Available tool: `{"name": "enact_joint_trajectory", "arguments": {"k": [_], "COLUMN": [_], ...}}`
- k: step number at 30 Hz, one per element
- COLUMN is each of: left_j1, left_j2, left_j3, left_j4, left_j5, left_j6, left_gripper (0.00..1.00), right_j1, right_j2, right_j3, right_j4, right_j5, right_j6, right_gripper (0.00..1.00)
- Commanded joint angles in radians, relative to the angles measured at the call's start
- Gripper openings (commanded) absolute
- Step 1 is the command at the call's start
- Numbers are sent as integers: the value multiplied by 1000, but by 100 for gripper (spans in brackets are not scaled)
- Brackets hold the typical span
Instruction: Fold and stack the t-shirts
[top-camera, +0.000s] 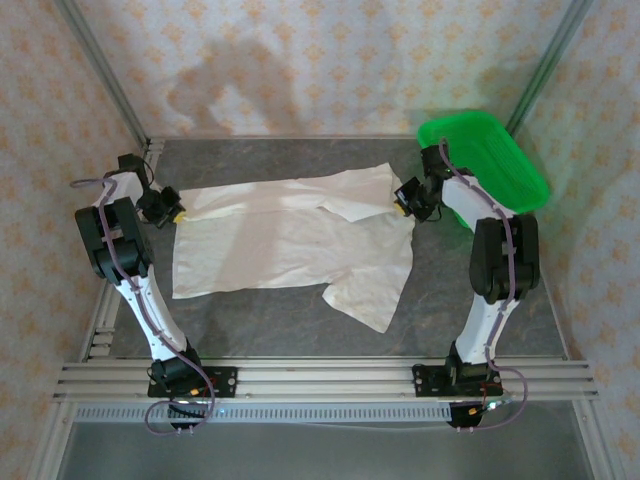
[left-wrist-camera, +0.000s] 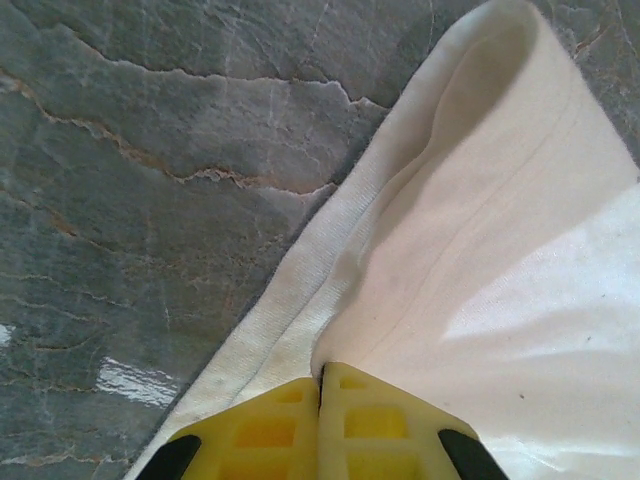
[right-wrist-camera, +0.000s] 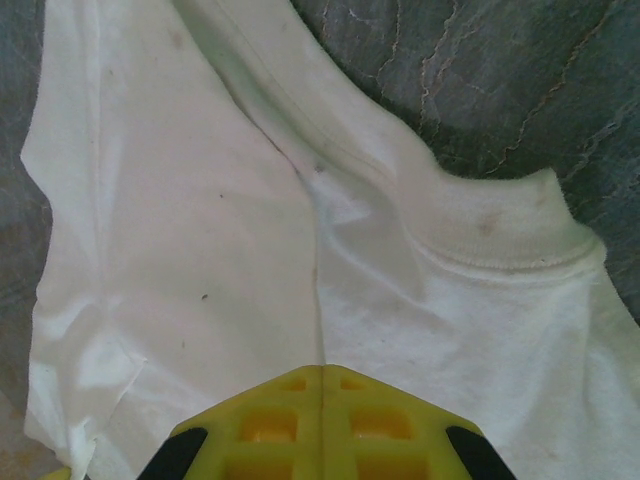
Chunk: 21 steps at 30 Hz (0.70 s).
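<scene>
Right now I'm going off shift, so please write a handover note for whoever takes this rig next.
Left gripper: shut on the t-shirt at its left edge.
Right gripper: shut on its right end, by the collar.
T-shirt: partly folded on the table between the arms. The green basket is at the far right.
Done: shirt laid out.
Left: finish folding it, then stack it.

No text, label, brand, number or sign could be read in any view. The white t-shirt (top-camera: 290, 240) was seen with plain, unprinted cloth facing up. Only a few small dark specks (right-wrist-camera: 205, 297) were made out on it in the right wrist view.
</scene>
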<state>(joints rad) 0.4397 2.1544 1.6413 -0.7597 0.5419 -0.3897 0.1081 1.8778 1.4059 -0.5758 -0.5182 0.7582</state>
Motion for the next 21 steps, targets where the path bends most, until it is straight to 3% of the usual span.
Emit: {"name": "enact_joint_trajectory", "arguments": {"k": [1,4,7,13,21], "left_j1": [10,10,5,-41,-162], "left_j2": [7,-15,-67,-175,-239], "left_j3": [9,-2,-10,35,78], "left_j4": [-20,-1,37,45,65], "left_j5": [-26,-14,-3,-24,-54], "left_j6": [27,8,-32,-62,-90], "left_gripper": [9,39,55,61,61], "right_j1": [-4,-2,-1,5,28], "right_j2": [11,10,12,6,4], "right_j3": [-14,-22,-30,-51,-101], "right_j4": [-30,-28,-33,-59,-55], "right_j5": [38,38,41,50,59], "right_j6": [-24,-25,-26,-44,-39], "right_gripper": [0,0,2,2,3]}}
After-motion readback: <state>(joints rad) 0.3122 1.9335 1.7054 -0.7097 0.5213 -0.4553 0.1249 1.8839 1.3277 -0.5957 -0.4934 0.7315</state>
